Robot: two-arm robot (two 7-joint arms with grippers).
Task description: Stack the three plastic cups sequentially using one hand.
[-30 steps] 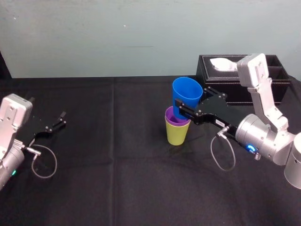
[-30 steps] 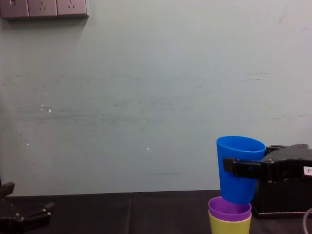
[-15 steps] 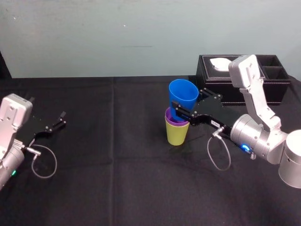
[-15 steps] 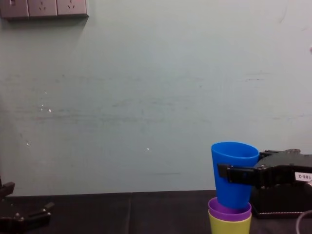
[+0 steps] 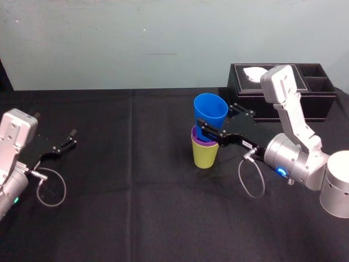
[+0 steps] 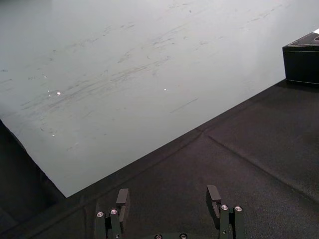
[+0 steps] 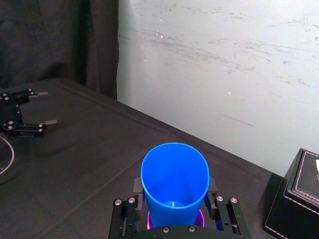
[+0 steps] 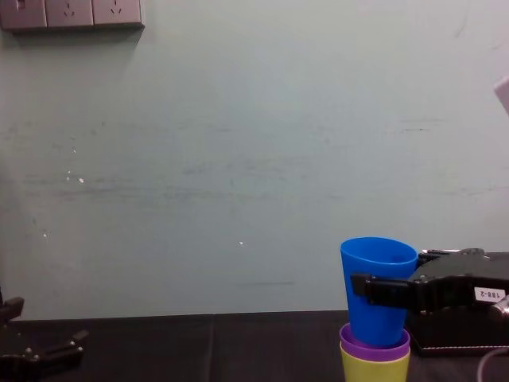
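So, desk (image 5: pixel 136 213): I see a black cloth covering it, running back to a pale wall.
Tissue box (image 5: pixel 319 106): black, at the far right of the desk, behind my right arm.
Right hand (image 5: pixel 209 132): reaching in from the right toward the middle of the desk, its flat fingers (image 8: pixel 364 286) clamped on the sides of the blue cup partway up its wall. I read a small white label on its body in the chest view. From the right wrist view (image 7: pixel 174 195) the fingers sit on either side of the cup.
Left hand (image 5: pixel 68 139): low over the left side of the desk, well apart from the cups, fingers (image 6: pixel 122 198) spread with nothing between them.
Yellow-green cup (image 5: pixel 204 156): upright on the desk near the middle, forward and left of the tissue box, at the bottom of the stack.
Purple cup (image 5: pixel 200 141): nested inside the yellow-green one, so I see just its rim band.
Blue cup (image 5: pixel 210 112): mouth up, leaning slightly, its base down inside the purple cup's mouth and most of its wall above that rim.
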